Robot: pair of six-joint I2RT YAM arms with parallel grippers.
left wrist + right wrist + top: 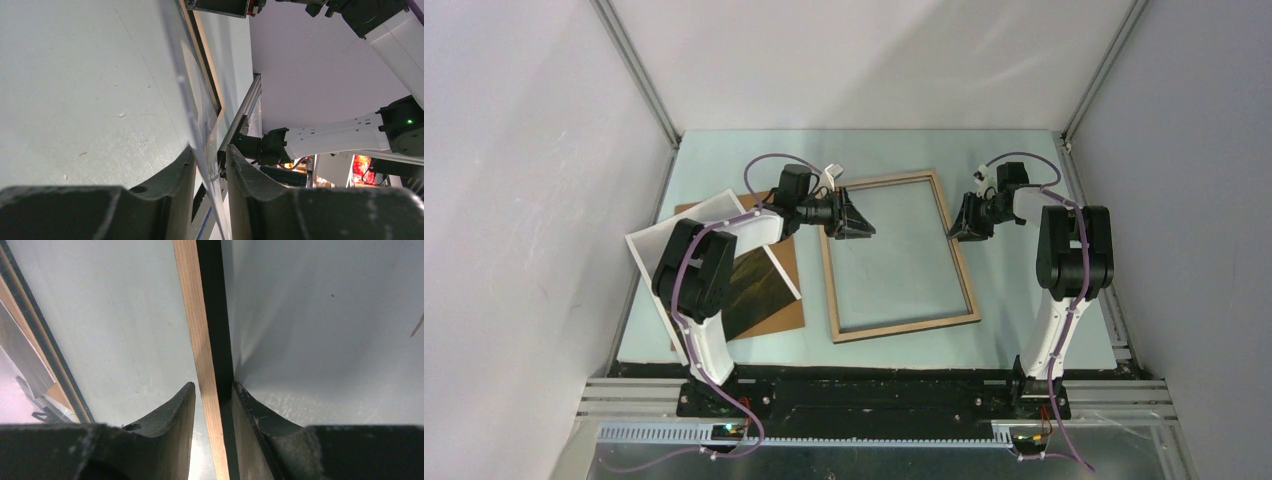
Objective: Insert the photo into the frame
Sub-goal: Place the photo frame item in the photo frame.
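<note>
The frame (905, 326) lies flat mid-table, light-wood side up. My left gripper (856, 224) is over its upper-left inside corner. In the left wrist view the fingers (210, 150) stand apart with a thin clear sheet edge (197, 120) running between them and touching one finger; the frame's rail (206, 60) shows beyond. My right gripper (961, 222) straddles the frame's right rail (202, 315), and its fingers (212, 386) are closed against the wood and black sides. The photo (759, 285) lies at the left under my left arm, dark print up, its white edge (679, 235) lifted.
A brown hardboard backing panel (786, 316) lies under the photo. Grey walls and metal posts enclose the table on three sides. The table's near edge (874, 365) runs just beyond the arm bases.
</note>
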